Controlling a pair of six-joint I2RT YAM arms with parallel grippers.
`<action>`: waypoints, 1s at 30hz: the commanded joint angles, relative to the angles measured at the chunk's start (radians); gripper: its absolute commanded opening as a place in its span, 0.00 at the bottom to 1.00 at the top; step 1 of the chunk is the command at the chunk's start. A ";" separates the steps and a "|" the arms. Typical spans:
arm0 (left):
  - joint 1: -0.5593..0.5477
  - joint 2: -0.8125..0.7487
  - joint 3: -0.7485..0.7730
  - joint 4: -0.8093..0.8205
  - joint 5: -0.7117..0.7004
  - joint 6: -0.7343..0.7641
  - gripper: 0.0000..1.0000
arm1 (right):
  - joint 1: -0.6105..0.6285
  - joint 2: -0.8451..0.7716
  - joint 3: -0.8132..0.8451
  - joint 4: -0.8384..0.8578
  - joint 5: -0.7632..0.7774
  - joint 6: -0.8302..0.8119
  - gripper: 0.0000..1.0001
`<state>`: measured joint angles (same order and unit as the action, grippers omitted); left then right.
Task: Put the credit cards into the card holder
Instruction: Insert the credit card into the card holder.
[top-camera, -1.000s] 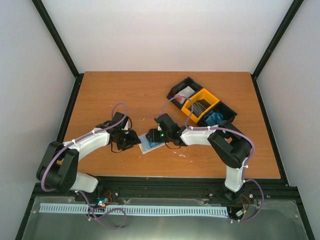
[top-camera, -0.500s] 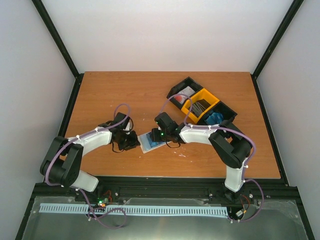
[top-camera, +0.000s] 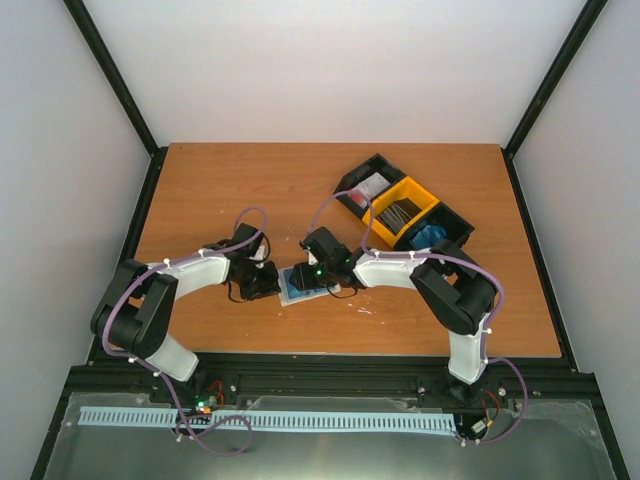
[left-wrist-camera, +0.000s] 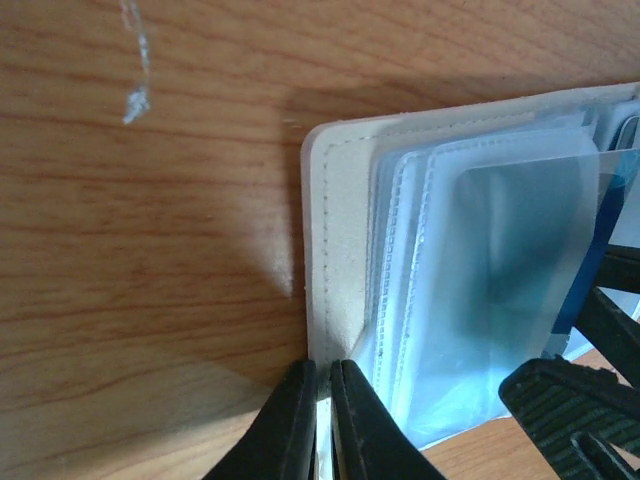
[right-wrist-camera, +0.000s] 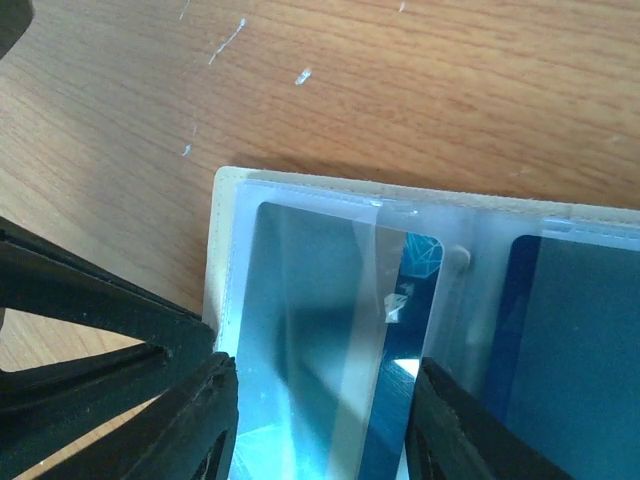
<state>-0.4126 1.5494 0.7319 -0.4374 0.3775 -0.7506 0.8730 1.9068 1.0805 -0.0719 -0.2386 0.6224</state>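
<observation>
My left gripper (left-wrist-camera: 322, 378) is pinched onto the beige edge of the card holder (left-wrist-camera: 335, 200), which lies open on the table (left-wrist-camera: 150, 200) between both arms. My right gripper (right-wrist-camera: 322, 378) has its fingers spread either side of a blue credit card (right-wrist-camera: 310, 300) partway into a clear sleeve; can't tell if it's squeezing. A second card (right-wrist-camera: 575, 330) looks seated next pocket over, and the blue pile (top-camera: 431, 236) in the bin probably means more to load.

There is one open beige stitched wallet (top-camera: 303, 283) holding two bright blue plastic cards (right-wrist-camera: 310, 300) in clear sleeves. Beyond the wallet to the right stand one yellow plastic bin (top-camera: 428, 203) and two black plastic bins (top-camera: 350, 182).
</observation>
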 joint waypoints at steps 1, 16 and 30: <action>-0.005 0.025 0.021 0.028 -0.003 0.025 0.06 | 0.014 0.016 0.027 0.020 -0.037 -0.017 0.46; -0.006 0.037 0.039 0.030 -0.005 0.053 0.07 | 0.014 0.045 0.114 -0.136 0.057 0.003 0.49; -0.006 0.013 0.055 0.025 -0.015 0.076 0.07 | -0.029 -0.094 0.060 -0.122 0.138 -0.004 0.49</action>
<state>-0.4126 1.5772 0.7574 -0.4152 0.3775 -0.7017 0.8692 1.9156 1.1698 -0.1852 -0.1947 0.6170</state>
